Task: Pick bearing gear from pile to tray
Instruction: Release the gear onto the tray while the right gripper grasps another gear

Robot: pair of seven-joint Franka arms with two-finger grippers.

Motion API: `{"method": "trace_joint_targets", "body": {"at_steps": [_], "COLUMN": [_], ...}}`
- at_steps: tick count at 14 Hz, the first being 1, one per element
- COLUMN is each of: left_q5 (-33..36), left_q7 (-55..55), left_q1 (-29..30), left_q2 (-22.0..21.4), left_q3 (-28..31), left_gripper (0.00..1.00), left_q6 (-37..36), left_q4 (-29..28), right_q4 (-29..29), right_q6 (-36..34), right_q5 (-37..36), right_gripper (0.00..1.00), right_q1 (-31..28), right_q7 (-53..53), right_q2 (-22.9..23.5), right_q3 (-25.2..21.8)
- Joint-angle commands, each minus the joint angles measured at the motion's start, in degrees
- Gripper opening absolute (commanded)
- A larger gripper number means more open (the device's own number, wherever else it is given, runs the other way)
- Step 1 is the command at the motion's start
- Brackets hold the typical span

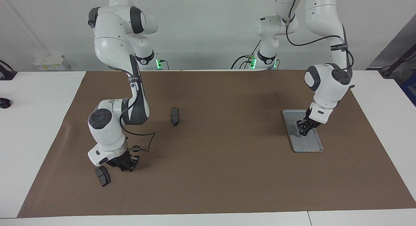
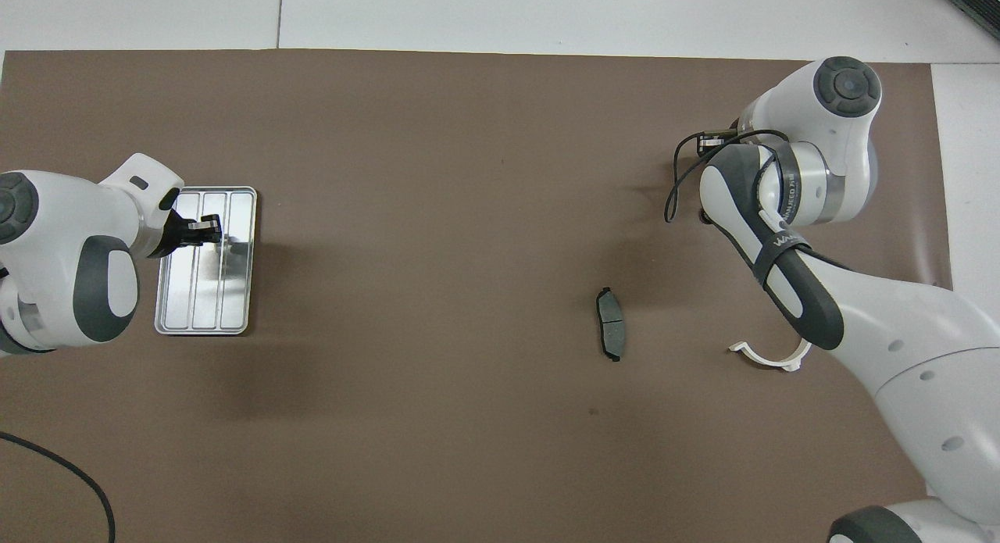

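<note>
At 3 o'clock of facing view: left tool (image 1: 304,132), shut, low over tray (image 1: 313,144); held thing not visible. At 8 o'clock: right tool (image 1: 126,165) by black brake pad (image 1: 136,148); opening impossible to tell.

Ridged silver tray (image 1: 307,144) lies flat toward the left arm's end.

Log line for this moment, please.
left gripper: shut, over tray | right gripper: low, beside brake pad
</note>
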Motion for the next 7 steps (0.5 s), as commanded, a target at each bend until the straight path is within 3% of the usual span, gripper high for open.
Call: {"method": "trace_joint_targets", "body": {"at_steps": [1,2,3,4,7], "left_q5": [-0.71,-0.71,-0.71,-0.62,-0.71], "left_q7": [2.31,3.09,3.97,3.81,3.19], "left_q1": [0.24,0.24,0.24,0.07,-0.55], "left_q2": [0.62,1.15,1.33,1.42,0.11], "left_q3": [-0.01,0.07,-0.01,-0.01,-0.01], "left_gripper": [0.03,0.17,0.83,1.00,1.00], "left_q6": [1.34,1.52,1.61,0.56,-9.17], "left_q4": [-0.51,-0.51,-0.25,1.15,8.09], "right_q4": [-1.52,-0.99,-0.29,1.28,3.04], "right_q6": [-1.19,-1.20,-1.11,-0.85,0.21], "right_q5": [0.13,0.04,0.04,-0.04,-0.40], "right_gripper": [0.05,0.04,0.03,0.03,0.03], "right_q1": [0.72,1.94,3.26,4.93,7.13], "right_q7": [0.74,0.74,0.74,0.74,1.43], "right_q2": [-0.99,-1.07,-1.08,-0.99,-1.43], "right_q3": [0.33,0.33,0.33,0.85,5.85]}}
